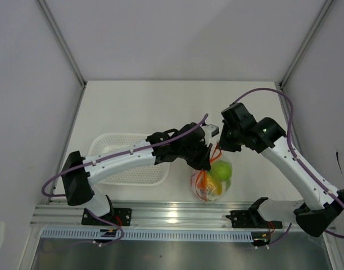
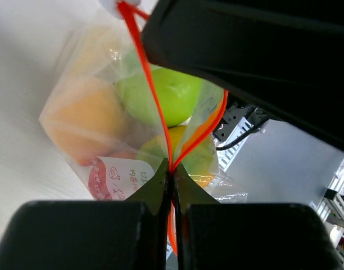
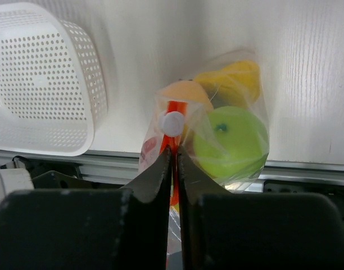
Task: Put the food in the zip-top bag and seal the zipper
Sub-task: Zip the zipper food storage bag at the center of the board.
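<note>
The clear zip-top bag (image 1: 210,183) hangs above the table's front edge, holding a green fruit (image 1: 221,170), an orange fruit (image 1: 209,183) and a yellow fruit (image 3: 231,74). My left gripper (image 1: 204,160) is shut on the red-orange zipper (image 2: 151,90) partway along it; in the left wrist view (image 2: 172,171) the strip splits into two lines beyond the jaws, so the mouth gapes there. My right gripper (image 1: 221,147) is shut on the zipper (image 3: 173,107) just below its white slider (image 3: 173,122). A white packet with red print also shows in the bag.
A white slotted basket (image 1: 130,160) lies left of the bag, under my left arm; it also shows in the right wrist view (image 3: 43,79). The metal rail (image 1: 172,214) runs along the table's front edge below the bag.
</note>
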Robot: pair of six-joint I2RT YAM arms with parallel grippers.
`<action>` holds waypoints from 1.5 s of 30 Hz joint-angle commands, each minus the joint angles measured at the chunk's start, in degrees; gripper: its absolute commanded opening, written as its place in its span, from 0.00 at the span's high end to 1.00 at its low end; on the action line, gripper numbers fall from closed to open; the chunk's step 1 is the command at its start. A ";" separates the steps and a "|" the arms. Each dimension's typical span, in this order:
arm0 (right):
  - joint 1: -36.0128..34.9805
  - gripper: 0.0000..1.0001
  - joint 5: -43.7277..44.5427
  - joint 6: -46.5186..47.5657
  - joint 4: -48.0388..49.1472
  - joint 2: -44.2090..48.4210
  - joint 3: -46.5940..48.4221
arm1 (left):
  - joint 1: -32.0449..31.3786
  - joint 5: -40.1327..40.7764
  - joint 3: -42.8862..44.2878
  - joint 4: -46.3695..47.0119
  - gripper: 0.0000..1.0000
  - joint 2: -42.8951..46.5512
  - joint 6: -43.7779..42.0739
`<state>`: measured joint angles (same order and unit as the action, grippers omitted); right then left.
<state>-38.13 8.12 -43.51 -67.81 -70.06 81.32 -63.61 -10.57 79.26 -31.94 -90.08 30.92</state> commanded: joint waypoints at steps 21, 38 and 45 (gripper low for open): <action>1.04 0.36 -17.68 22.67 9.35 15.30 -5.28 | 8.77 -33.63 -13.95 5.75 1.00 12.29 -22.30; 1.13 0.34 -36.77 22.85 32.57 20.66 -23.57 | 10.18 -42.60 -18.00 4.52 1.00 20.64 -25.91; 1.13 0.33 -42.56 23.56 33.97 25.58 -24.89 | 11.41 -49.27 -18.62 3.91 0.99 27.14 -26.70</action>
<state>-37.26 -29.61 -20.86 -37.52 -47.42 56.75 -52.97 -51.96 60.16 -30.74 -68.40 6.13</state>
